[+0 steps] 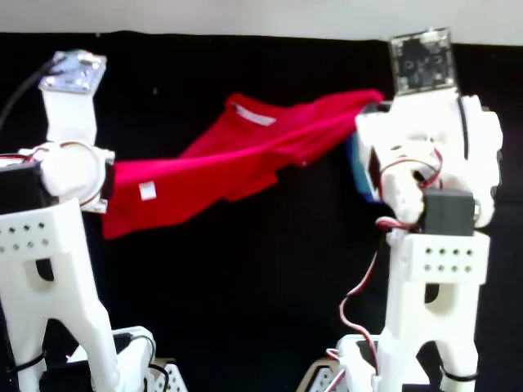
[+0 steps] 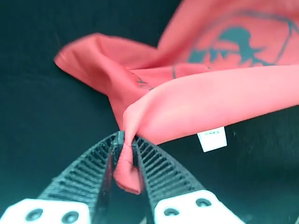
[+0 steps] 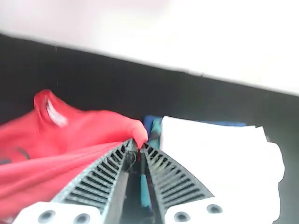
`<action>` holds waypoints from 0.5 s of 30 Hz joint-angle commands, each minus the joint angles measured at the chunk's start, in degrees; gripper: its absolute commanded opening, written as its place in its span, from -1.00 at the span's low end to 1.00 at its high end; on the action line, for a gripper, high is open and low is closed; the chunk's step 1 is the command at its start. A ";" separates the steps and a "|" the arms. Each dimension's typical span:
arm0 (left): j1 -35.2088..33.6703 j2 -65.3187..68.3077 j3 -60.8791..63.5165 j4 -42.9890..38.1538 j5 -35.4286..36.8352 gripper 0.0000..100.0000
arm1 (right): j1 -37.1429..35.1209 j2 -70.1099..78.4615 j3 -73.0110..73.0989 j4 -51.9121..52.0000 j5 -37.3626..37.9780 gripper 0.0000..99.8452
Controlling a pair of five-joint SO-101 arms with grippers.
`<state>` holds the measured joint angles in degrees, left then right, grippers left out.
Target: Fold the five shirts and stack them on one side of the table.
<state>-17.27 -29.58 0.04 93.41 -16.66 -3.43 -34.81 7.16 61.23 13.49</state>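
Note:
A red shirt (image 1: 237, 155) hangs stretched between the two arms above the black table. My left gripper (image 2: 125, 140) is shut on one edge of the red shirt (image 2: 210, 93), whose dark print and small white tag show. My right gripper (image 3: 139, 147) is shut on the opposite end of the red shirt (image 3: 60, 135), near the collar with its white label. In the high view the left gripper (image 1: 105, 189) sits at the left and the right gripper (image 1: 364, 122) at the right. Beyond the right gripper lies a folded white shirt (image 3: 219, 158) on a blue one (image 3: 152, 123).
The black tablecloth (image 1: 270, 269) covers the table under the hanging shirt. A pale wall (image 3: 187, 32) runs behind the table's far edge. A blue piece of cloth (image 1: 359, 175) peeks out beside the right arm. Both arm bases stand at the near edge.

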 commanded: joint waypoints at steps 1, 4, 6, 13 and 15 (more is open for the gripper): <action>0.57 -0.66 -7.96 2.46 0.35 -0.98 | 1.19 0.13 -5.76 -1.01 0.26 -0.99; 0.92 -0.66 -13.23 4.22 0.35 -0.98 | 1.36 0.13 -8.48 -0.92 0.26 -0.99; 1.54 -0.66 -17.01 5.63 0.35 -0.98 | 1.45 0.13 -11.12 -0.31 0.26 -0.99; 4.00 -0.31 -21.49 7.03 2.99 -0.98 | 1.27 0.22 -19.38 6.55 0.26 -0.99; 4.79 -0.13 -17.63 6.77 3.69 -0.98 | 1.27 0.31 -16.92 7.25 0.26 -0.99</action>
<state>-13.85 -29.67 -19.82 100.09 -14.46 -3.08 -34.73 -9.45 67.65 13.49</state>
